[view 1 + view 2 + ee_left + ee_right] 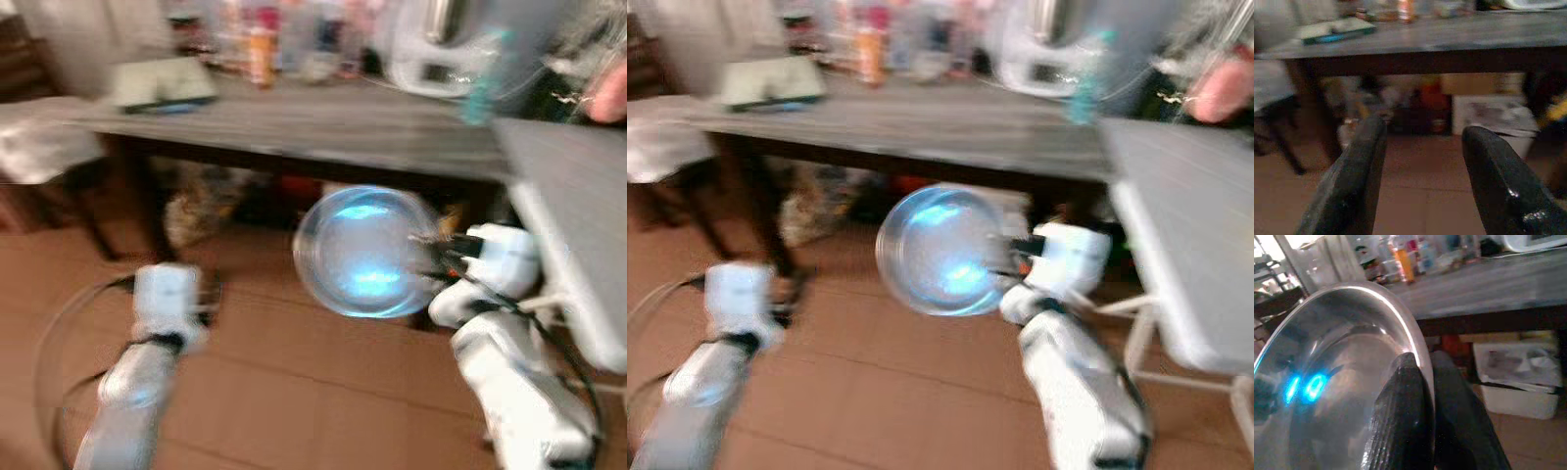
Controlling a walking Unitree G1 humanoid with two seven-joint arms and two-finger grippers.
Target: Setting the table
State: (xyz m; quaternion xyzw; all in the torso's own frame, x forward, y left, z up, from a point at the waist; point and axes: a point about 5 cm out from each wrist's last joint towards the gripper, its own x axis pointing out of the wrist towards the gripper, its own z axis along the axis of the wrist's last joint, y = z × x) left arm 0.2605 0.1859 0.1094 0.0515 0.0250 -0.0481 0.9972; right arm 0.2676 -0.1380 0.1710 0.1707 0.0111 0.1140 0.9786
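left eye view: the picture is blurred. the right tool pinches the rim of a shiny metal plate, which it carries on edge in the air, its face turned toward the camera, above the tiled floor. the dark wooden bench stands just ahead and higher than the plate; bottles and jars crowd its far edge and a flat green thing lies on its left part. a pale second bench runs along the right. the left arm is held low on the left, nothing in its tool.

right eye view: the same scene. the plate hangs in front of the bench's front edge and below its top, so the bench top lies forward and up from the right tool. the right arm is the nearer one to the bare middle of the bench.

left wrist view: the left tool is spread wide, its two black fingers apart with only floor and the space beneath the bench between them.

right wrist view: the right tool's fingers are pressed together on the plate's rim, one on each face. the plate is tilted well off level. judging from this, the coming move calls for raising the plate above the bench top, carrying it forward and turning it flat before letting go.
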